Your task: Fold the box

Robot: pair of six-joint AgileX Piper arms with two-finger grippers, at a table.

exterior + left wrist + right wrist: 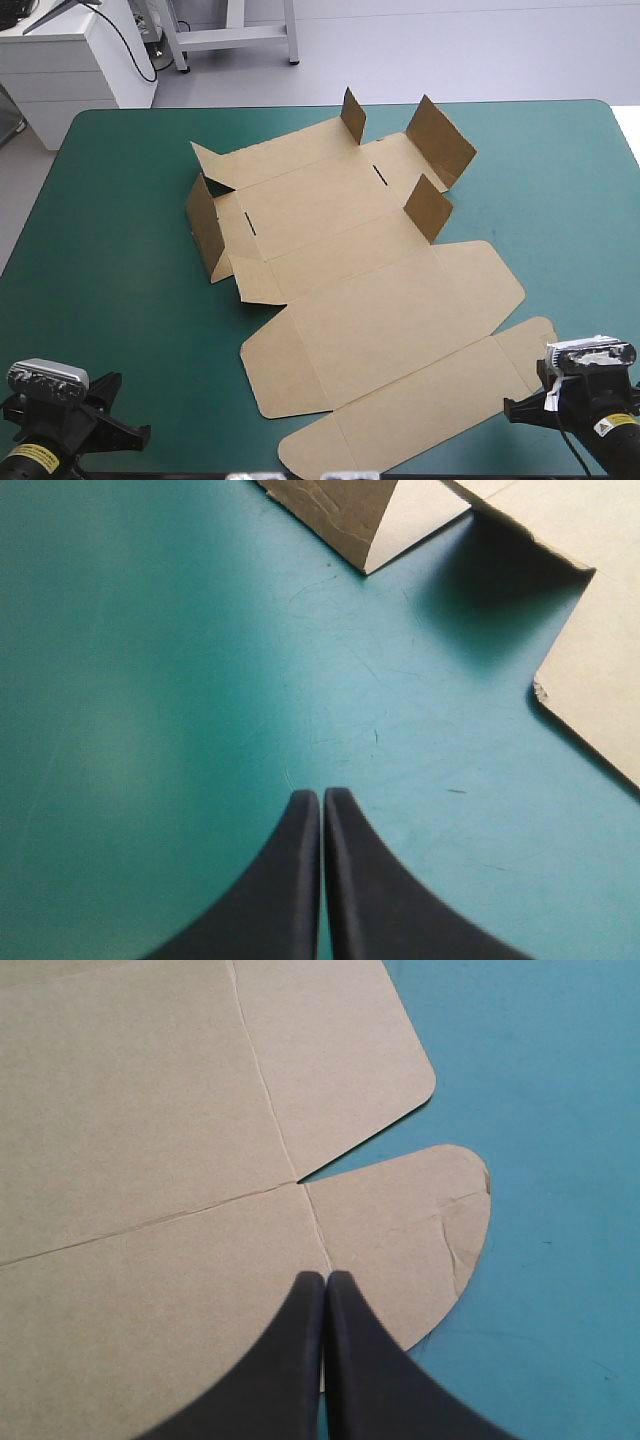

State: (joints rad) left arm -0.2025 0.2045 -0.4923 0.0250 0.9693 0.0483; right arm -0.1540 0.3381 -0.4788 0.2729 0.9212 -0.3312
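Opened out flat across the table's middle: brown box point(360, 300), short flaps upright at its far and left sides, on the teal-green cover point(110, 260). At the near-left corner, left gripper point(321, 798), black fingers pressed together over bare cover, box ahead. At the near-right corner, right gripper point(325, 1278), fingers pressed together above the box's rounded end.

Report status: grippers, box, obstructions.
Left gripper shut, over bare cover. Right gripper shut, over box corner. Box mostly flat, far flaps raised. No obstruction seen.
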